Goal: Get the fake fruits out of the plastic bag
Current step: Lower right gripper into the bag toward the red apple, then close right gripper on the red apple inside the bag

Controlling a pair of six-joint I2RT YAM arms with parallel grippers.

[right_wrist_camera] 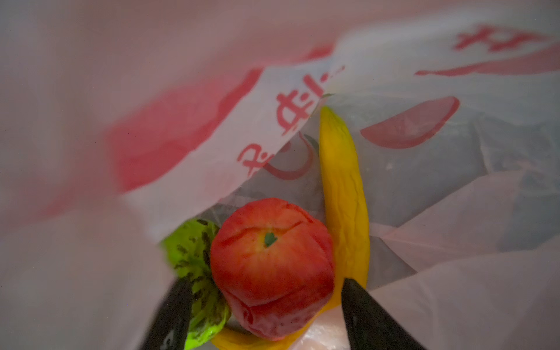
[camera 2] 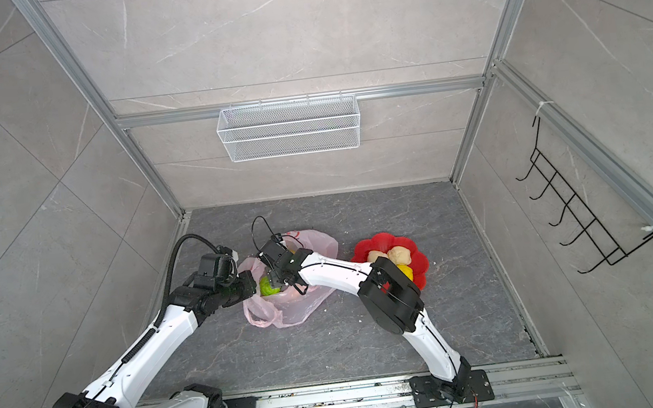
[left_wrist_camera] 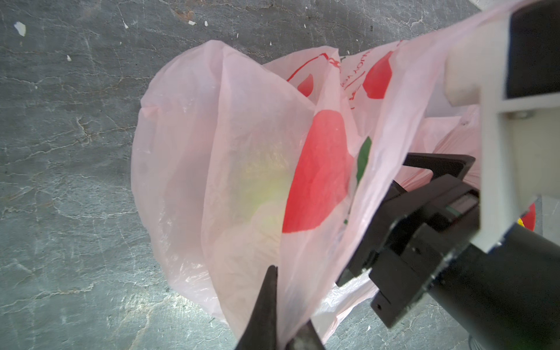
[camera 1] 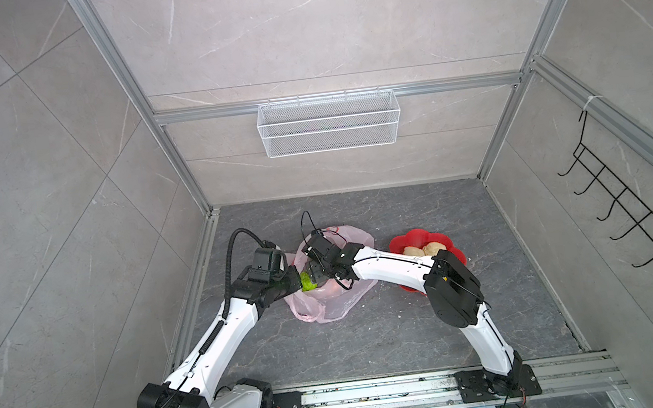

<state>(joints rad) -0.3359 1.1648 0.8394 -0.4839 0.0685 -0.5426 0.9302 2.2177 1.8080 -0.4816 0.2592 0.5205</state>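
Unpacking partly done — beige lumps lie in red dish; left fingers pinch plastic bag; red apple between spread right fingers — banana, green ball beside, unbagged yet.

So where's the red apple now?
Right wrist view: the apple lies inside the pink bag, between the green fruit and the banana, framed by the open jaws of the right gripper.

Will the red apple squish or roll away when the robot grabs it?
The apple already shows creases and dents, so it probably squishes a bit rather than cracking. It is round, so it could roll, but it sits wedged between the green ball and the banana in the bag. Its skin looks smooth, maybe slippery.
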